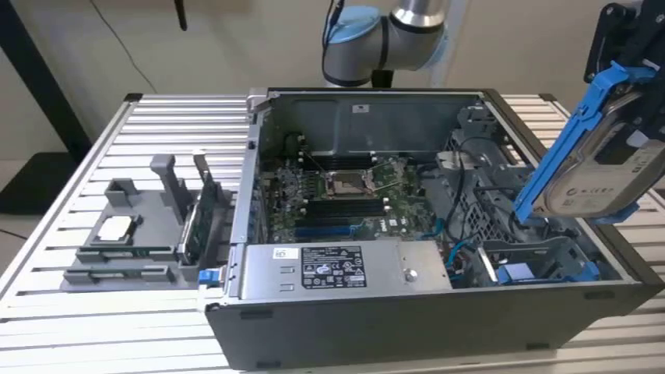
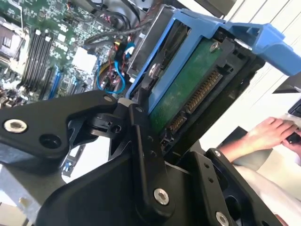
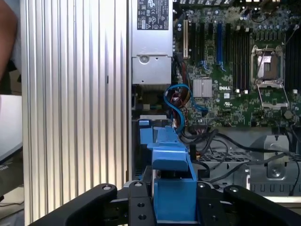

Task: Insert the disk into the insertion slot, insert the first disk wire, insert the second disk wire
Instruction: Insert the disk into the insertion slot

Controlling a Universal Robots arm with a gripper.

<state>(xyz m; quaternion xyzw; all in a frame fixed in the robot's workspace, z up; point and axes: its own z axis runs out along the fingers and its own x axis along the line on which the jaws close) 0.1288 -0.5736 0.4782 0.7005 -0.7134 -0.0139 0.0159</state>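
Slatted table (image 1: 156,132), open case (image 1: 416,331); gripper (image 2: 183,106) clamped on disk (image 1: 597,175), long axis steep, top leaning exterior view's right.

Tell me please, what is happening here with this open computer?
A robot arm is working at an open computer case. Its gripper is shut on the disk in its blue carrier, held tilted in the air above the case at the exterior view's right. The insertion slot lies below it in that view, and the disk is not yet in it.
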